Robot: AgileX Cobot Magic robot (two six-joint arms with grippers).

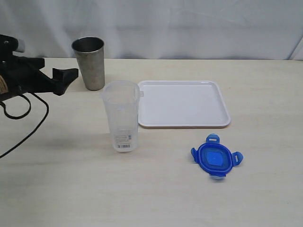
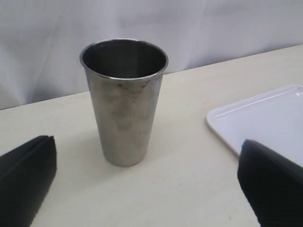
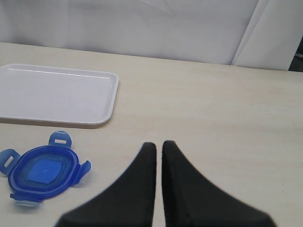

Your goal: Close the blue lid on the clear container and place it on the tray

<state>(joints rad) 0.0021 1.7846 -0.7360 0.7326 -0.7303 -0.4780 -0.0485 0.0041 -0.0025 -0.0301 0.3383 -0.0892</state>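
Step 1, fetching the blue lid (image 1: 217, 160), is not begun: left fingers (image 2: 23, 179) apart; right fingers (image 3: 137, 189) together, maybe touching, must open over it.

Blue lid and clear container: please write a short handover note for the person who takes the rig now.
Left gripper: open, empty, beside the metal tumbler.
Right gripper: shut, empty, near the blue lid.
Clear container: upright, uncovered, on the table beside the tray.
Blue lid: flat on the table, in front of the tray.
Done: nothing yet.
Left: put the lid on the container, snap it shut, set it on the tray.
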